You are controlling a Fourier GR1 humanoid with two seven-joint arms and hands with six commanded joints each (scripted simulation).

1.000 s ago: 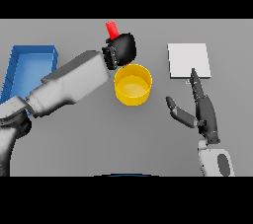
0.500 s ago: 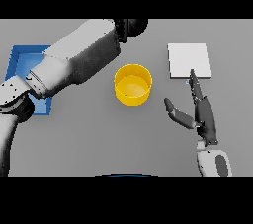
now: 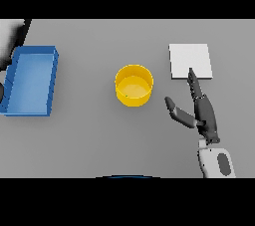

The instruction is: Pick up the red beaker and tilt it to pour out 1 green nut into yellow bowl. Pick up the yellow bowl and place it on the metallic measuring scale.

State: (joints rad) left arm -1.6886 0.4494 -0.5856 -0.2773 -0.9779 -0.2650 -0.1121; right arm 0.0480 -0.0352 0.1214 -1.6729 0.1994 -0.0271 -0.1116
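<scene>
Yellow bowl (image 3: 134, 86) stands mid-bench, left of the measuring scale (image 3: 190, 60). Right hand (image 3: 201, 113), fingers spread wide and holding nothing, lies near the bowl. Red beaker and left hand unseen. Risk: a one-sided rim grasp may tip the bowl.

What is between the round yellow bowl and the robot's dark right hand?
Nothing. In the head view, only bare grey table separates the round yellow bowl from the dark right hand; its thumb points toward the bowl without touching it.
</scene>
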